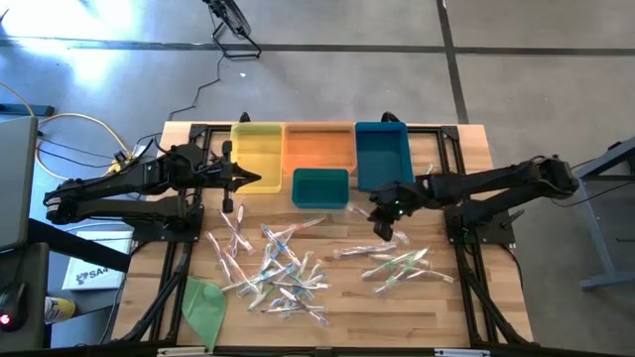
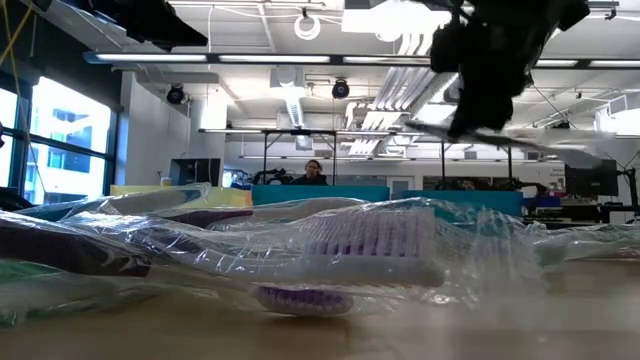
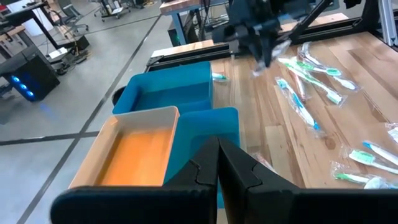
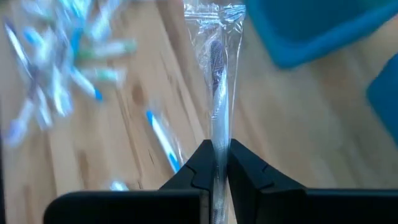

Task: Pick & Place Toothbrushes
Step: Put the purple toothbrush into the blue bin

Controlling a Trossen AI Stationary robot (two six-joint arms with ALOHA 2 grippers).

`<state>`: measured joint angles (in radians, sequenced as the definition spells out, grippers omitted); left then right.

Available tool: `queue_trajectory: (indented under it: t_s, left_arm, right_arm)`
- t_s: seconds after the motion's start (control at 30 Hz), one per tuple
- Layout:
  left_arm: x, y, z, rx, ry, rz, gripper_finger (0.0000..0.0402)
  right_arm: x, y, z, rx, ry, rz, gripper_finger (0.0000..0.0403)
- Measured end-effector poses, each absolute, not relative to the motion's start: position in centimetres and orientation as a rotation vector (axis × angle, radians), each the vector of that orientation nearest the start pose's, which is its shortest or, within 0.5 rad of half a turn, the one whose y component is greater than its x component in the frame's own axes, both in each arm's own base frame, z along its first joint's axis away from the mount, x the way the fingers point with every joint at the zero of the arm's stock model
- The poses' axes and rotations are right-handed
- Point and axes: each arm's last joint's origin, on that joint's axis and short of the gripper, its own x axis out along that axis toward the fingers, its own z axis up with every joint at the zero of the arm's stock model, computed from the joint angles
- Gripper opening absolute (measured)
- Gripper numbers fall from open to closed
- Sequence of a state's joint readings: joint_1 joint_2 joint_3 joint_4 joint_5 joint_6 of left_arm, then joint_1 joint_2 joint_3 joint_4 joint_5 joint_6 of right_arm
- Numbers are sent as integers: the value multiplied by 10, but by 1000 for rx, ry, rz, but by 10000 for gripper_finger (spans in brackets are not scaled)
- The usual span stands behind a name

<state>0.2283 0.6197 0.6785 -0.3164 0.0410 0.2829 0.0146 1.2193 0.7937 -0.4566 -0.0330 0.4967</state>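
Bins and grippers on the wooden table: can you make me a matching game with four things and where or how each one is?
Things:
1. yellow plastic bin
2. small teal plastic bin
3. right gripper
4. flat green cloth-like sheet

Places or states:
A. shut on a clear-wrapped toothbrush
B. lying near the table's front left corner
C. leftmost in the back row of bins
D. standing in front of the orange bin

Pairs: 1-C, 2-D, 3-A, 4-B
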Motion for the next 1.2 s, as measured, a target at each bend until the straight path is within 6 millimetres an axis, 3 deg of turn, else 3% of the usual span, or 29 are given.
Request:
queue_trajectory:
  t_s: [0.3,0.53,0.93,1.2]
  left_arm:
    - [137,31,308,248,267,151,0]
    - [137,31,308,248,263,151,0]
    - [137,31,310,252,245,167,0]
    - [138,35,319,311,176,305,0]
  right_arm:
    - [219,-2,267,469,622,-276,18]
    - [219,-4,286,469,434,-298,18]
    - [227,-8,308,366,186,-357,18]
    - [227,-11,314,319,113,-435,18]
